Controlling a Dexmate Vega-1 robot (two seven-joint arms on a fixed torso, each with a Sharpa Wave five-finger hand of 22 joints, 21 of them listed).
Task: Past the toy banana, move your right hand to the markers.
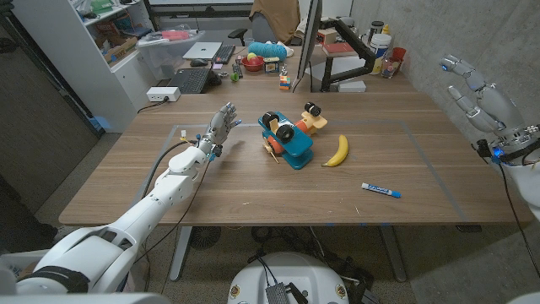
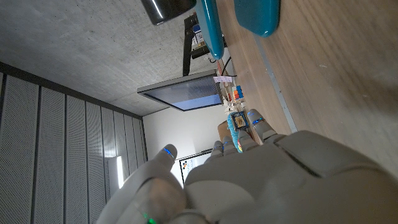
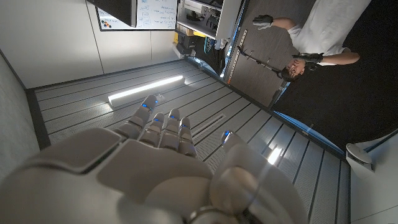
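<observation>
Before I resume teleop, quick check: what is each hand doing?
Left hand: open, holding nothing, above the table.
Right hand: open, holding nothing, raised.

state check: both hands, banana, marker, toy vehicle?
left hand: open, fingers spread, holds nothing, over the table
right hand: open, raised beyond the table's right edge
toy banana: lying on the table
marker: capped, lying flat
toy vehicle: tipped over

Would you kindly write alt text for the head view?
A marker lies near a toy banana and a blue toy on a wooden table; the left hand hovers open, the right hand raised off the table's right edge.
</observation>
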